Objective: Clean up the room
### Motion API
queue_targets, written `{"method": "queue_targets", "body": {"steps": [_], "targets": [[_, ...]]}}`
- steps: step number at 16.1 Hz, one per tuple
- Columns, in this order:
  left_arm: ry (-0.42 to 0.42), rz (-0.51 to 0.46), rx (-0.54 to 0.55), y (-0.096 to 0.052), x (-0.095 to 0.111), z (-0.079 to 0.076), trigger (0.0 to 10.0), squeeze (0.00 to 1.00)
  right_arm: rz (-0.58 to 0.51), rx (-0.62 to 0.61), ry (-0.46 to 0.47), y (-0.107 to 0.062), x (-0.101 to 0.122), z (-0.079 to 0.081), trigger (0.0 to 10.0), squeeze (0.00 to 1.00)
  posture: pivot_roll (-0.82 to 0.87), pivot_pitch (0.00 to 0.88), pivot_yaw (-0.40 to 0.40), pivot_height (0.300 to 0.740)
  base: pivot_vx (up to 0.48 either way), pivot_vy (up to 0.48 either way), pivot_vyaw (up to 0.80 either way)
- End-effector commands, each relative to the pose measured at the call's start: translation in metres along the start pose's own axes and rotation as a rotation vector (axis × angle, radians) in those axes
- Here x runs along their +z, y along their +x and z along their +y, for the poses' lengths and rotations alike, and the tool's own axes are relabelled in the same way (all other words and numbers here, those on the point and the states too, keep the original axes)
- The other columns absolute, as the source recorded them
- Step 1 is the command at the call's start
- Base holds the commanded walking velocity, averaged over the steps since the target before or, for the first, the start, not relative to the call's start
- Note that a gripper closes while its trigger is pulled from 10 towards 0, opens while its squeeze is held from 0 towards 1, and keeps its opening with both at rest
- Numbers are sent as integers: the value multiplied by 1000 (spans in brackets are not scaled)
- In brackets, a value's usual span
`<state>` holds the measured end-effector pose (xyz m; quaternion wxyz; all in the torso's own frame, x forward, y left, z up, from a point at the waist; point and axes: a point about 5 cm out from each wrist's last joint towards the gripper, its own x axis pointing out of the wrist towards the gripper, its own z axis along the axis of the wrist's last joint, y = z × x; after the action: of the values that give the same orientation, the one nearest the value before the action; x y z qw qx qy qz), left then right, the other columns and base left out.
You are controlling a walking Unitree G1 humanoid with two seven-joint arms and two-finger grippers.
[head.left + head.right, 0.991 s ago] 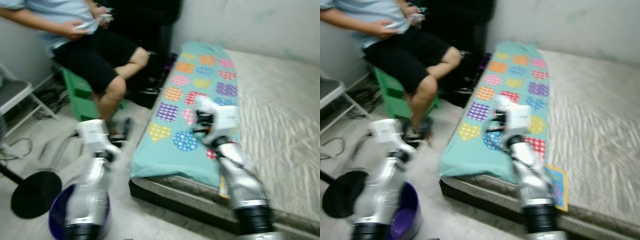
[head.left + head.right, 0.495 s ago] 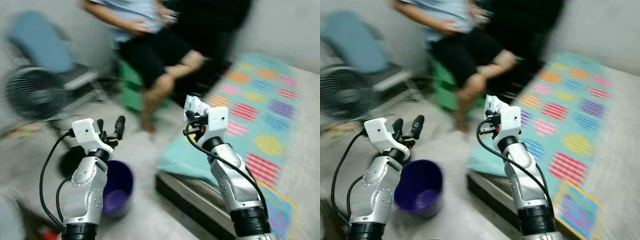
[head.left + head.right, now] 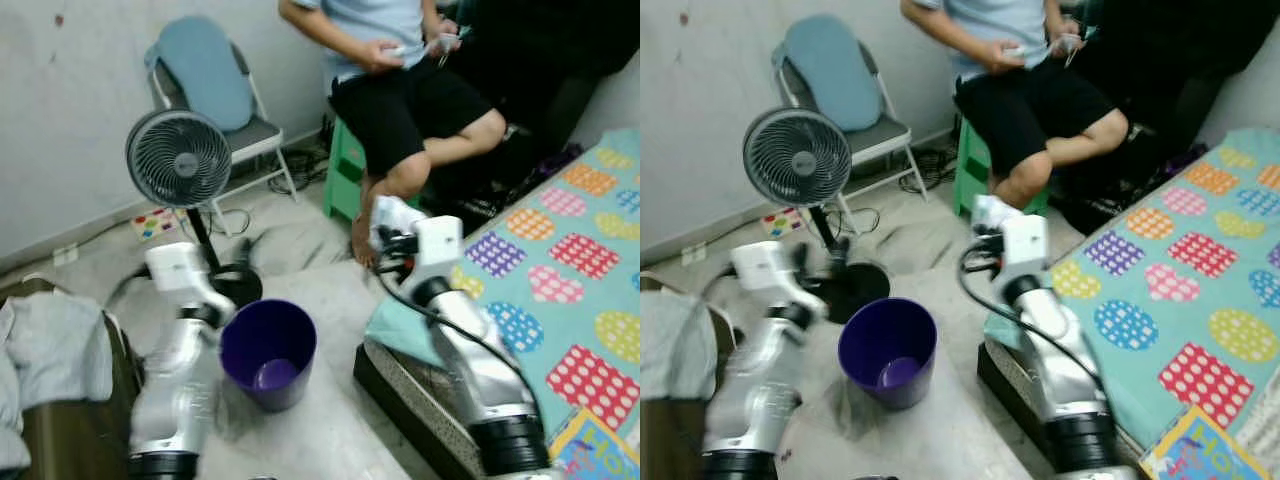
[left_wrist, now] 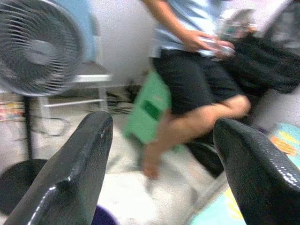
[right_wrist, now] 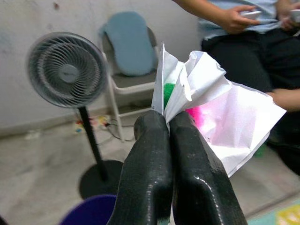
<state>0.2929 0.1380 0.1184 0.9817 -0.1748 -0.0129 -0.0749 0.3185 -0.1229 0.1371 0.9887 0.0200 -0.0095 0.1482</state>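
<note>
Camera swung leftward, right gripper [image 5: 169, 123] pinching crumpled paper [image 5: 211, 103], purple bin [image 3: 268, 352] below

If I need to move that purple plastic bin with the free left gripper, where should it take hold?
Pinch the purple plastic bin at its rim, nearest the left gripper, coming from above. It stands upright and open-topped, and its body looks too wide for the open fingers.
</note>
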Motion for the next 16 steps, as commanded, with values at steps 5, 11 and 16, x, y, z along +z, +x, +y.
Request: {"method": "queue_targets", "body": {"steps": [5, 11, 16], "targets": [[8, -25, -17, -1, 7, 3, 10000, 0, -29, 28, -4, 2, 5, 7, 10000, 0, 2, 2, 25, 740, 102, 0, 0], [4, -26, -15, -1, 7, 3, 10000, 0, -33, 53, 7, 1, 5, 12, 10000, 0, 2, 9, 25, 740, 296, 0, 0], [4, -23, -20, -1, 7, 3, 10000, 0, -40, 63, 0, 1, 5, 14, 10000, 0, 1, 10, 28, 740, 319, 0, 480]]}}
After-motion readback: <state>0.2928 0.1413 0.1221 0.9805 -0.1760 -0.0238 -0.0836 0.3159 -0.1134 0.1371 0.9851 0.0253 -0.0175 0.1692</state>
